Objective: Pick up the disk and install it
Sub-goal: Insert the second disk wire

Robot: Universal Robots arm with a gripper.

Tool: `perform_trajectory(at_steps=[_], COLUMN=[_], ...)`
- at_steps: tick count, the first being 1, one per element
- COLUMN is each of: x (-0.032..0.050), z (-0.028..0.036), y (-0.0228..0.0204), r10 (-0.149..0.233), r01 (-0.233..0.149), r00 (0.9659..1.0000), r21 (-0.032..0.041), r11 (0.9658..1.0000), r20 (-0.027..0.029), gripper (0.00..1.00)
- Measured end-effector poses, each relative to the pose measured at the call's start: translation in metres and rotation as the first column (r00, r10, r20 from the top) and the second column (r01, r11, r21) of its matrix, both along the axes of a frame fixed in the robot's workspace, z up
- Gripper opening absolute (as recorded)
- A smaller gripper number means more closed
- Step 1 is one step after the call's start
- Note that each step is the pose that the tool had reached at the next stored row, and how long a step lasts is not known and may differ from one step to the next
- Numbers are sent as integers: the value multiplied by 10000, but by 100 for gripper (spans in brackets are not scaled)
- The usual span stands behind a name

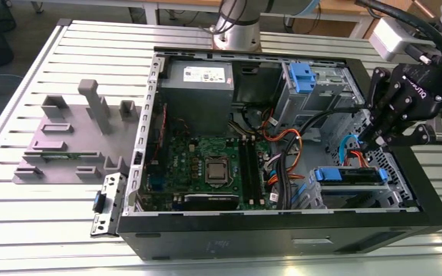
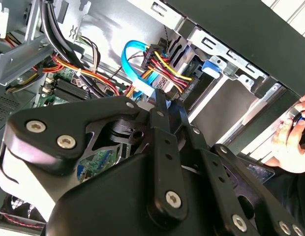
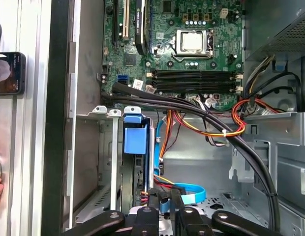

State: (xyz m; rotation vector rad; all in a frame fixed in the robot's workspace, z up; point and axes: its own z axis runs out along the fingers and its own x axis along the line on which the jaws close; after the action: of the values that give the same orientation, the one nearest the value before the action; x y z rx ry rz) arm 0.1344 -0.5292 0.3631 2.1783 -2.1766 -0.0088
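Note:
The disk [image 1: 349, 175] sits in its bright blue frame in the drive cage at the case's near corner, on the exterior view's right. In the first wrist view the disk [image 3: 137, 140] is edge-on in the cage slot, blue frame tab outward. My gripper [image 1: 372, 142] hangs just above and behind that cage, inside the open computer case. Its two black fingers stand close together in both wrist views, at the orange-and-yellow power connector [image 2: 165, 64] and blue data cable [image 3: 192, 191] behind the disk. My gripper [image 3: 163, 202] holds nothing that I can see.
The case lies open on a slatted metal table [image 1: 52, 190]. Inside are the motherboard [image 1: 205, 167], a grey power-supply box [image 1: 198, 80], a small blue latch [image 1: 301, 77] and bundled cables [image 3: 211, 118]. A grey fixture [image 1: 67, 138] stands beside the case. A person's hand [image 2: 290, 137] and a phone [image 3: 9, 73] lie outside the case wall.

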Motion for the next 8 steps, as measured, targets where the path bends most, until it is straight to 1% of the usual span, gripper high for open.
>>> perform_trajectory(at_steps=[3, 6, 7, 8], x=[2, 4, 4, 4], z=[-40, -50, -50, -52], y=[0, 0, 0, 0], r10=[6, 5, 6, 6], r01=[-6, -5, -6, -6], r00=[10000, 10000, 10000, 10000], r21=[-11, -18, -18, -16], r11=[10000, 10000, 10000, 10000], r20=[-6, -8, -7, -7], gripper=[24, 24, 22, 16])
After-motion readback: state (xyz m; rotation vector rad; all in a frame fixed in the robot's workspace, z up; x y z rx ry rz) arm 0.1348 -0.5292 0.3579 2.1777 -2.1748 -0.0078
